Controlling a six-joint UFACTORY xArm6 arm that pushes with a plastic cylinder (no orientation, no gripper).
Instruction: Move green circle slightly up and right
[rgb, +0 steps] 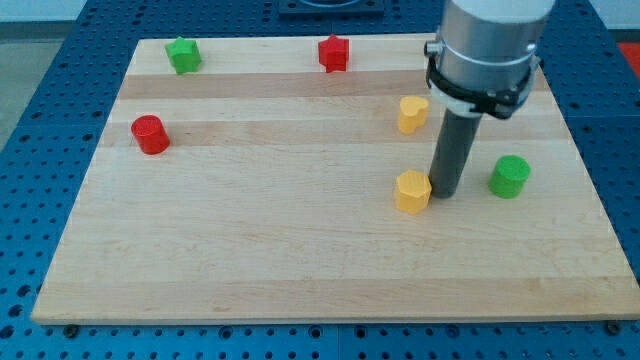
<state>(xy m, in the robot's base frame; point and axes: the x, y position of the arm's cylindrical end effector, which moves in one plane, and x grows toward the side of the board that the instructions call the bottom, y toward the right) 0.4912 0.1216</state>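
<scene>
**Even light, soft shadows, sharp focus**

I work under bright, diffuse light that seems to fall from above. The wooden board (300, 250) is evenly lit from its top edge to its bottom edge, with no glare spots on it, only a pale sheen along its lighter planks. Shadows on the board are faint and short: each block carries a thin dark rim at its base, and my tip (446, 192) casts just a small smudge on the board right at its foot. My grey housing (490, 45) above the board's top right shows a gentle gradient, brighter on its left. Focus is crisp across the board; its edges look straight, without noticeable bending.
</scene>
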